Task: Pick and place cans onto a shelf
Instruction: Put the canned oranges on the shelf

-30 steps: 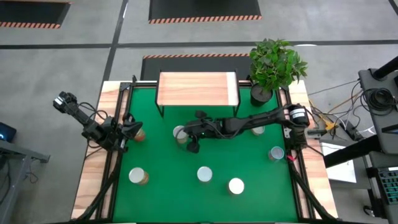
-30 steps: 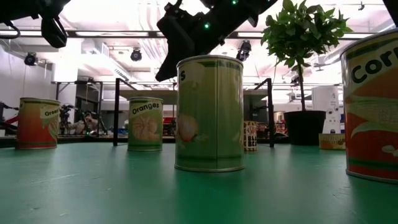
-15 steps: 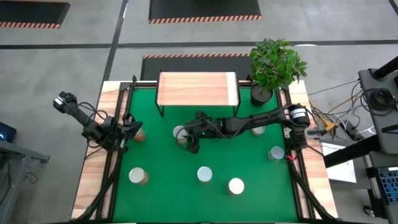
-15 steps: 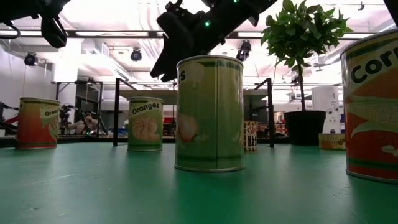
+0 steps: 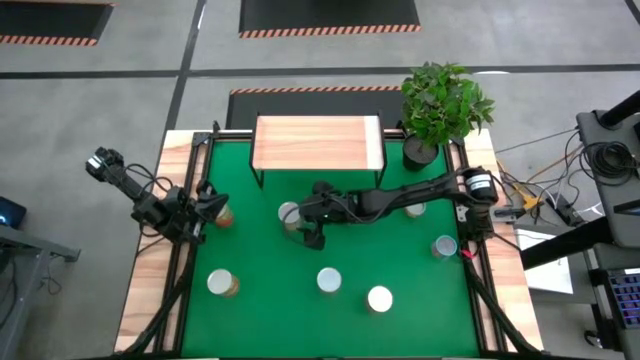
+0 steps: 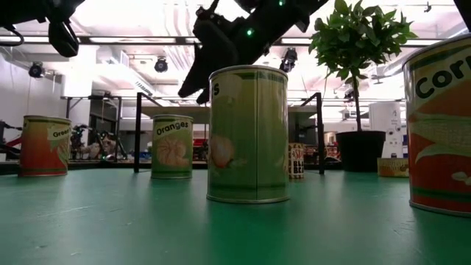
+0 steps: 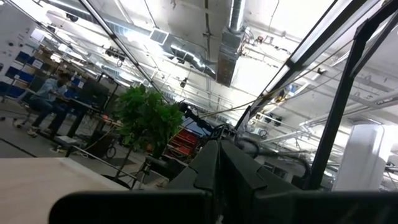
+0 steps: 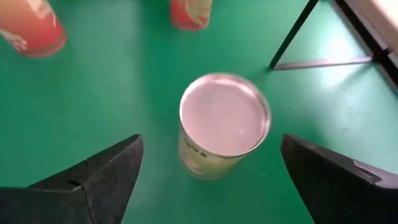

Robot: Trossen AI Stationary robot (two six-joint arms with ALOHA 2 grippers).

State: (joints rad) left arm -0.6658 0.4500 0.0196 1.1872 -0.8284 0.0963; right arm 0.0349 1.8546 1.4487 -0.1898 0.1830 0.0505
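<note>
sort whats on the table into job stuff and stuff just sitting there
Job: cans, including the one under the open right tool, the Oranges can and the corn can; the shelf.

Just there: potted plant; cables beside the table.

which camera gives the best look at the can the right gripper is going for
The right wrist view: the can sits whole between the open right gripper's fingers, untouched. The high view shows only its small silver top. The low view shows several cans, with the gripper still above them. The left wrist view misses it.
</note>
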